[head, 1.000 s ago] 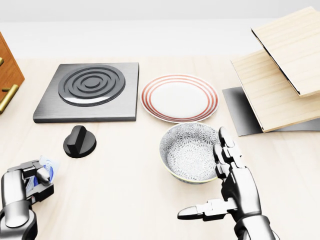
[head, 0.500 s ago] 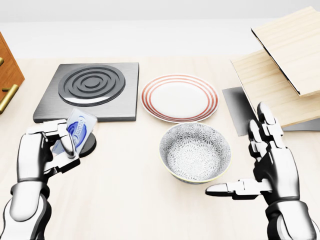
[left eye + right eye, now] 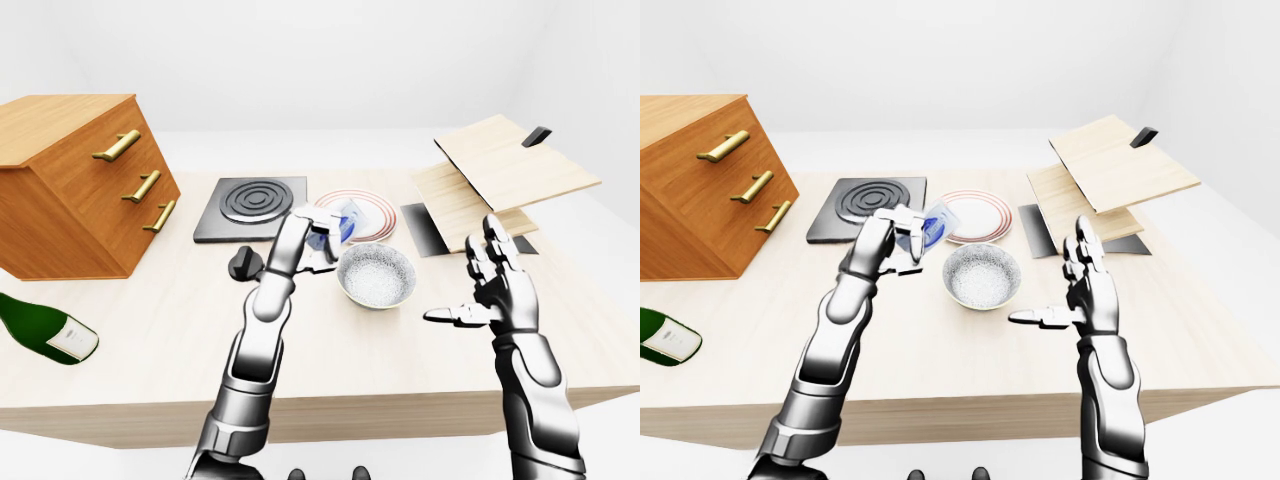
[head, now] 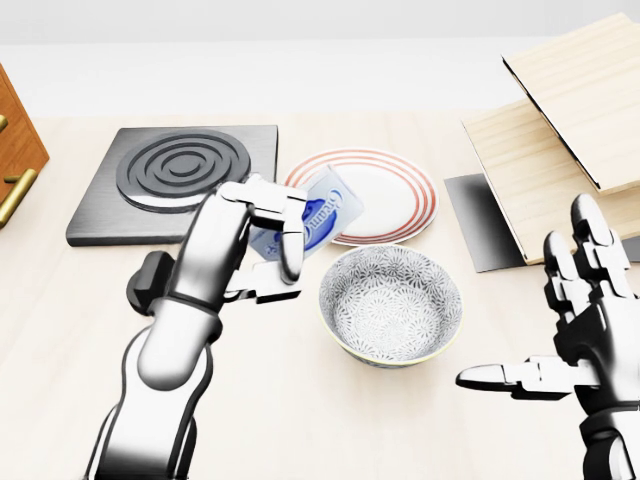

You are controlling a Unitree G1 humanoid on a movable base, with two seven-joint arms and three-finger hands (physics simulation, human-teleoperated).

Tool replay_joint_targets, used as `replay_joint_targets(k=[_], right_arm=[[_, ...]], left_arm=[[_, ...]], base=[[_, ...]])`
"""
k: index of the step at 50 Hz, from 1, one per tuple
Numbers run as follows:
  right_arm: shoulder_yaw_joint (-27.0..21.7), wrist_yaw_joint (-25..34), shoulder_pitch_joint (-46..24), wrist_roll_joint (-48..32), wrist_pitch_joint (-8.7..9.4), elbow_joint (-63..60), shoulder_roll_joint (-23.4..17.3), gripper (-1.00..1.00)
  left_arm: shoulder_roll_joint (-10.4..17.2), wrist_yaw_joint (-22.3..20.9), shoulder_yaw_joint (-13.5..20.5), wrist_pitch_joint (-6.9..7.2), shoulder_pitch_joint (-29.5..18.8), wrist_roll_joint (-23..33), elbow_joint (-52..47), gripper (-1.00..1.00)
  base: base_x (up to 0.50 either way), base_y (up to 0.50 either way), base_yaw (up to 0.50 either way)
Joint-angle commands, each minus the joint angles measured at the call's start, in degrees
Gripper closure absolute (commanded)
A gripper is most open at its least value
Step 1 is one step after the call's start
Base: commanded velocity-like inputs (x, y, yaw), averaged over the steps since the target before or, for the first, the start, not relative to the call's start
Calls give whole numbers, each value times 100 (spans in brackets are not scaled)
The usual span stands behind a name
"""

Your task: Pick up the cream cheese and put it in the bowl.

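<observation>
Robot hand on the left (image 4: 262,246) is now seen raised above the worktop (image 4: 300,400), its three fingers closed round the cream cheese (image 4: 318,212), a small blue-and-white packet tilted on edge. Against the pictures from a second and half a second ago, the packet has been carried from the lower left of the head view, past the black knob (image 4: 148,280), to a spot just left of the bowl (image 4: 390,305) and over the near rim of the red-striped plate (image 4: 400,195). The packet is not yet over the bowl's opening; it is held beside and slightly above its left rim. The right robot hand (image 4: 580,330) is kept open and empty, fingers spread, and has been drawn away to the right of the bowl, leaving the approach clear. The lift and most of the carry are therefore judged done. A short further move rightward over the bowl and a release are what remain. The hotplate (image 4: 180,180) is untouched.
</observation>
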Motion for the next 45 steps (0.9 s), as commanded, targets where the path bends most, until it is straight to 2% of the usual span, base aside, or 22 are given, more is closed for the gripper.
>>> replay_joint_targets(k=[1,4,8,13,18,20,24,31,34,41,45], right_arm=[[-213,201,120,146,0,-89,-22,-100],[-264,235,96,191,0,-8,-43,-100],[-296,257,93,246,0,88,-58,-100],[-319,284,91,296,0,213,-73,-100],[-328,287,86,336,0,271,-90,-100],[-349,294,70,366,0,311,-105,-100],[-371,301,39,401,0,433,-135,-100],[-363,303,39,438,0,511,-146,-100],[-355,298,33,437,0,550,-149,-100],[-346,309,62,458,0,484,-134,-100],[-361,319,60,476,0,497,-142,-100]], left_arm=[[-368,105,-220,0,-971,1509,1559,100],[-387,229,-179,-12,-1244,1717,2185,100],[-418,357,-216,-340,-1422,2074,2804,100],[-491,511,-254,-622,-1574,2457,3398,100],[-575,584,-272,-753,-1646,2698,3704,100],[-626,509,-293,-694,-1610,2784,3601,100],[-662,460,-344,-724,-1547,2977,3497,100],[-750,305,-376,-616,-1502,3133,3284,100],[-779,286,-401,-612,-1477,3177,3252,100],[-759,448,-362,-749,-1764,3322,3837,100],[-763,484,-369,-769,-1834,3419,4059,100]], base=[[0,0,0],[0,0,0],[0,0,0],[0,0,0],[0,0,0],[0,0,0],[0,0,0],[0,0,0],[0,0,0],[0,0,0],[0,0,0]])
